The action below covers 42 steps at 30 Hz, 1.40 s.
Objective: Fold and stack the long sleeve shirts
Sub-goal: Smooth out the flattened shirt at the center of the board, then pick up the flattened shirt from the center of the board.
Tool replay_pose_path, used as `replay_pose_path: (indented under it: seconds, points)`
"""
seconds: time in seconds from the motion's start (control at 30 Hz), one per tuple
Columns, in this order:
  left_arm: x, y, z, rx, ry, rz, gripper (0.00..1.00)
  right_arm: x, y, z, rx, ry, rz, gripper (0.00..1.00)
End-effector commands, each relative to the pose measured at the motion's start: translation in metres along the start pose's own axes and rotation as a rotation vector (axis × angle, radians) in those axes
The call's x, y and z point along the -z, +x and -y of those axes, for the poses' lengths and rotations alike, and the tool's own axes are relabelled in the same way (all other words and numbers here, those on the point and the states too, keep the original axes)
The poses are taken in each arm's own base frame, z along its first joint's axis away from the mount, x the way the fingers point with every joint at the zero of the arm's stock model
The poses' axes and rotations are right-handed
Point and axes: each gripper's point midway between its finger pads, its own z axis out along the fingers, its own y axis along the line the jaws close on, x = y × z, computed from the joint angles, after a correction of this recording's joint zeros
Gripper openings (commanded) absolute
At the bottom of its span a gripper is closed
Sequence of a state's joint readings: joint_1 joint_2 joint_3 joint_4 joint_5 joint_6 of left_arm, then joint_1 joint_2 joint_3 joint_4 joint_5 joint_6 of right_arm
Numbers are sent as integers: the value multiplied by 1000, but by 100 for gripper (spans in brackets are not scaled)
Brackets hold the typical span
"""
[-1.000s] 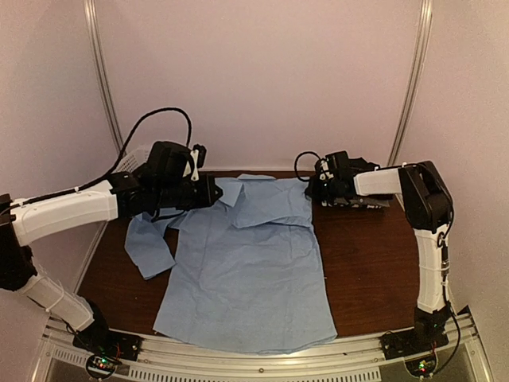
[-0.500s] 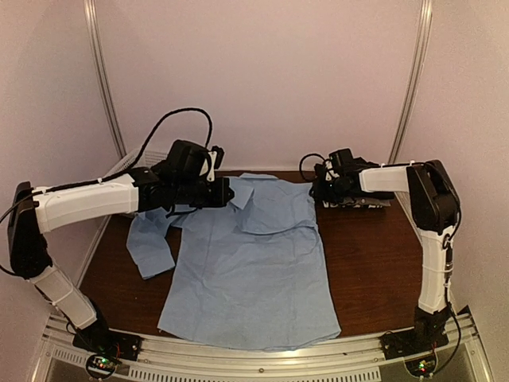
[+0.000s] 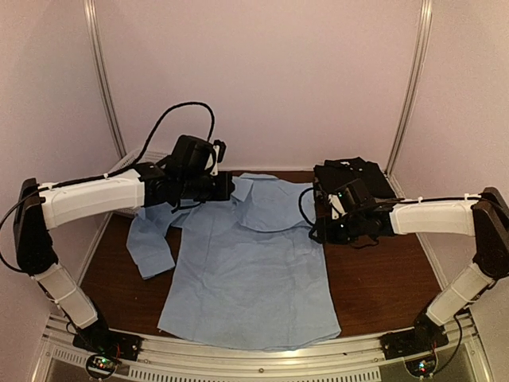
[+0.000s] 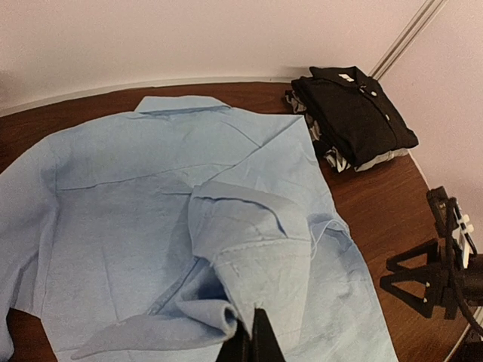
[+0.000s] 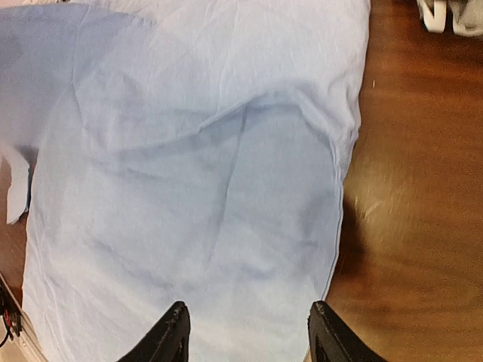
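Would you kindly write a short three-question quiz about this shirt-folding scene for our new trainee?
1. True or false: the right gripper is clamped on the blue shirt.
2. Which one pinches blue cloth? A. left gripper B. right gripper C. neither
3. Fill in: the top shirt of the folded pile is ___.
Key: 1 false, its jaws stand open; 2 A; 3 black.
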<state>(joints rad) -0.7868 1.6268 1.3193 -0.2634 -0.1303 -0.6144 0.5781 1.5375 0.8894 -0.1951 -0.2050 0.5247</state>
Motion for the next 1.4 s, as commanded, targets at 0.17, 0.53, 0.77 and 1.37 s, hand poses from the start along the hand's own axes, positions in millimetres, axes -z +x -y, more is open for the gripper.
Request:
replay_pose_path:
  seconds: [0.17, 0.53, 0.77, 1.37]
  points:
    - [3, -20, 10, -27, 43, 52, 0, 42, 75, -6, -99, -17, -77, 55]
    - [5, -22, 14, -29, 61, 57, 0, 84, 168, -10, -138, -41, -287, 51]
    - [6, -27, 17, -29, 72, 68, 0, 96, 226, 4, -159, -32, -422, 42]
    - [9, -64, 27, -58, 55, 150, 0, 90, 234, -15, -101, -26, -426, 6]
